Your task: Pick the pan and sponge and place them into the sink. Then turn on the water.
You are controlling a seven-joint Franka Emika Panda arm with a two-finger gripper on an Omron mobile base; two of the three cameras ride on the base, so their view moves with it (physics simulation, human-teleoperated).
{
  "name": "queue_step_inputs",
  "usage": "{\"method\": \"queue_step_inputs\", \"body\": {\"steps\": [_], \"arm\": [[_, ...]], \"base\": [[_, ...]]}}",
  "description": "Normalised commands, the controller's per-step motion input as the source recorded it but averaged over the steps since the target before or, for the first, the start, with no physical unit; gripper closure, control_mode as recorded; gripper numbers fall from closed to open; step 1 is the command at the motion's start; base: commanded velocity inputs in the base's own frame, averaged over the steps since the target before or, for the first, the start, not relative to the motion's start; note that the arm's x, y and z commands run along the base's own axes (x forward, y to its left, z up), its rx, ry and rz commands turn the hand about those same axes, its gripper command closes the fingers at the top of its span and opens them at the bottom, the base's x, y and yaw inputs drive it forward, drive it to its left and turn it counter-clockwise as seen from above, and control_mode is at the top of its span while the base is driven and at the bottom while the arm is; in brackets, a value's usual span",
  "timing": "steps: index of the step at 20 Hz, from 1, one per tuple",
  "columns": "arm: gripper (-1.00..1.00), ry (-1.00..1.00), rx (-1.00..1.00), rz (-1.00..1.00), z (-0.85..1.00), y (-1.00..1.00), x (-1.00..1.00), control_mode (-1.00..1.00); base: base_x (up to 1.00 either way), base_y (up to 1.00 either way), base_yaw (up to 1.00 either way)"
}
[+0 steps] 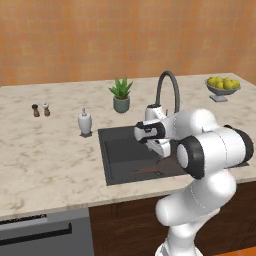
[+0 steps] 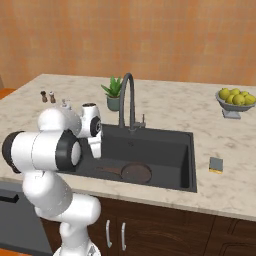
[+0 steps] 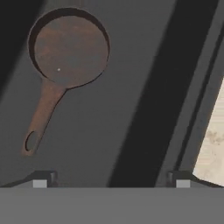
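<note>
Pan already lies flat on the sink floor, just below and ahead of the gripper, whose jaws stand wide apart w/ nothing between them. Sponge not yet moved: on the counter right of the sink, well apart from the gripper. Faucet dry, no stream, so sponge + water are left, approx. a third done.

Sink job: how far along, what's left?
Done: the dark brown round frying pan lies flat in the dark grey sink basin. In hand: nothing; the open gripper hovers over the basin. Left: the small yellow sponge sits on the counter right of the sink, and the arched dark faucet runs no water.
</note>
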Motion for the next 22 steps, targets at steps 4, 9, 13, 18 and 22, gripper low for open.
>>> {"method": "queue_step_inputs", "body": {"steps": [4, 9, 13, 18, 22], "arm": [[-1.0, 0.25, -0.06, 0.48, 1.0, 0.0, -0.21, -1.0], [-1.0, 0.19, -0.03, 0.54, 0.86, -0.01, -0.22, -1.0], [-1.0, 0.05, 0.08, 0.1, 0.03, -0.06, 0.0, -1.0], [-1.0, -0.02, 0.13, 0.06, 0.09, -0.05, -0.19, -1.0], [-1.0, -0.01, 0.15, 0.27, 0.5, -0.07, -0.41, -1.0]], "base": [[0.0, 0.0, 0.0], [0.0, 0.0, 0.0], [0.0, 0.0, 0.0], [0.0, 0.0, 0.0], [0.0, 0.0, 0.0]]}}
